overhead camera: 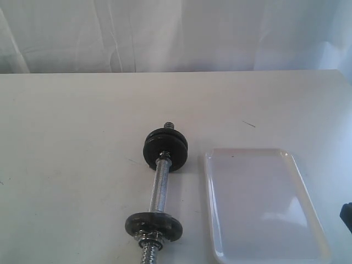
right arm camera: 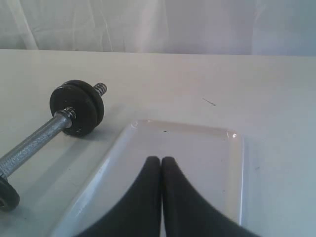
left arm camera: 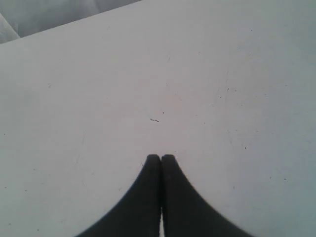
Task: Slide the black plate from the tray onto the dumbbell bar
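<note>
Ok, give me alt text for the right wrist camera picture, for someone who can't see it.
The right gripper, black and shut, sits in the foreground, with a glossy white tray, nothing on it, just beyond. Beside the tray on the white table lies a chrome dumbbell bar with stacked black discs near its threaded end.

The tray (overhead camera: 264, 204) lay on the table (overhead camera: 77, 143). The dumbbell bar (overhead camera: 159, 184) lay on the table just left of the tray, running roughly alongside its long left rim without touching it. The far disc (overhead camera: 165, 147) sat on the bar beside the tray's back left corner and the near disc (overhead camera: 153, 225) towards its front left corner, with the bar's ends reaching past both.
</note>
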Controlling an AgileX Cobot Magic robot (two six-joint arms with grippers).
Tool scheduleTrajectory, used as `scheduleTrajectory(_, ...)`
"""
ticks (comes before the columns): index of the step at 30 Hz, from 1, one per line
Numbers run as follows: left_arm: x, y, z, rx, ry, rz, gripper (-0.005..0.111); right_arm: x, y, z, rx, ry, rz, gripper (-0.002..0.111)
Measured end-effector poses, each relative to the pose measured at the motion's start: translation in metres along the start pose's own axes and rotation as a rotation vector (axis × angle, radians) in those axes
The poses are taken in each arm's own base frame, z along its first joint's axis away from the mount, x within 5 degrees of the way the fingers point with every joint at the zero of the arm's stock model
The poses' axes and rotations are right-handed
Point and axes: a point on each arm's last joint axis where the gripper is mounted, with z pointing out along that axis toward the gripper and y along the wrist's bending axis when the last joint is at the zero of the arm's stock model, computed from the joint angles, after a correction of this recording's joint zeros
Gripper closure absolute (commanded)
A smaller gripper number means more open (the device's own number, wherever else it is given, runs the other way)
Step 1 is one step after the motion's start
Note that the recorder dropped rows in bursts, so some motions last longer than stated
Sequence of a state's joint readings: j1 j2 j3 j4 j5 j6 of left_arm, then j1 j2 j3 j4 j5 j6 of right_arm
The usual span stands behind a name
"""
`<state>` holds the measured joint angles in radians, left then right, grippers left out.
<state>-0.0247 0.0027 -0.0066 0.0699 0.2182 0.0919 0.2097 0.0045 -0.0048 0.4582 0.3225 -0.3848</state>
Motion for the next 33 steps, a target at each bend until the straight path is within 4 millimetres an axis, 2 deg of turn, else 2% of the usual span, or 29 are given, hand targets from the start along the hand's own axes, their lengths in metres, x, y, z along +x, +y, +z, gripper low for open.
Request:
scheduleTrajectory(10,-0.0004,0.0,0.0,0.0,-0.004,-0.182,0.107,0.0,0.0,0.0,0.0,0.0,0.0,0.108)
scheduleTrajectory(33,-0.0004,0.0,0.0,0.0,-0.004,-0.189,0.107,0.0001,0.0001,0.0,-0.001,0.002,0.0,0.108)
